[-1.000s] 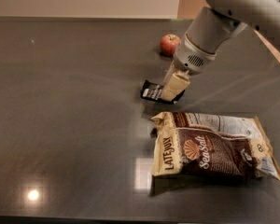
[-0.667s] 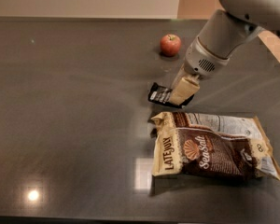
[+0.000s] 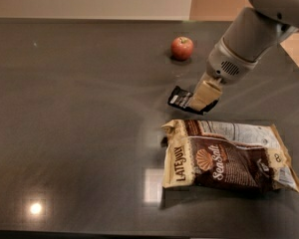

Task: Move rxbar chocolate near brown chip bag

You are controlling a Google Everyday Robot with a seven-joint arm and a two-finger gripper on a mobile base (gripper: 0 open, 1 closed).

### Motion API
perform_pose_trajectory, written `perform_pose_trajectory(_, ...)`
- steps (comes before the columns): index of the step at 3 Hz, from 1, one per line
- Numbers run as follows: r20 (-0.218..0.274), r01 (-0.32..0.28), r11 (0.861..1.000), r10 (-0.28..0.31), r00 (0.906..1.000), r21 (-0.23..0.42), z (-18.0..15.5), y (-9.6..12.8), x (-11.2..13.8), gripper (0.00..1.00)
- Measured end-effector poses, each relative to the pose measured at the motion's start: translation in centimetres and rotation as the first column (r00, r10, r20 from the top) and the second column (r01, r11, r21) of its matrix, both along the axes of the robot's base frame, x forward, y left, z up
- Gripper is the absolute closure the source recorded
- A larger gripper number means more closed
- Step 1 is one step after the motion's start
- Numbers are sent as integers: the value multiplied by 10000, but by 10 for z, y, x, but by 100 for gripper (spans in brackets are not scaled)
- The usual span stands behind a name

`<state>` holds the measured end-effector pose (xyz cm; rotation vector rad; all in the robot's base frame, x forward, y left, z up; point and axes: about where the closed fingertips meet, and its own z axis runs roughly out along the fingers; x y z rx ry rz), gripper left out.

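The rxbar chocolate (image 3: 180, 98) is a small black wrapped bar with white lettering, just above the dark table, a little beyond the top left corner of the brown chip bag (image 3: 229, 156). My gripper (image 3: 203, 96) comes down from the upper right and is opening at the bar's right end, with its cream fingers (image 3: 205, 93) covering that end. The chip bag lies flat on the table, brown and cream, with a shell logo and "Sea Salt" and "LATE JULY" lettering.
A red apple (image 3: 182, 48) sits on the dark table (image 3: 74, 108) behind the bar. My grey arm (image 3: 249, 39) reaches in from the top right corner. The table's right edge runs along the far right.
My gripper has moved to the right with the bar, closer to the top edge of the chip bag. The bag and the apple have not moved.
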<state>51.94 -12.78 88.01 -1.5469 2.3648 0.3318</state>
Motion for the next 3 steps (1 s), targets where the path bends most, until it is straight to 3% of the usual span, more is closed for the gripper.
perform_pose_trajectory(1,7,-6,10000,6,10000,23,0,1,0,13)
perform_pose_trajectory(2,25,-16,10000,16,10000,20,0,2,0,0)
perform_pose_trajectory(3,26,-17,10000,17,10000,20,0,2,0,0)
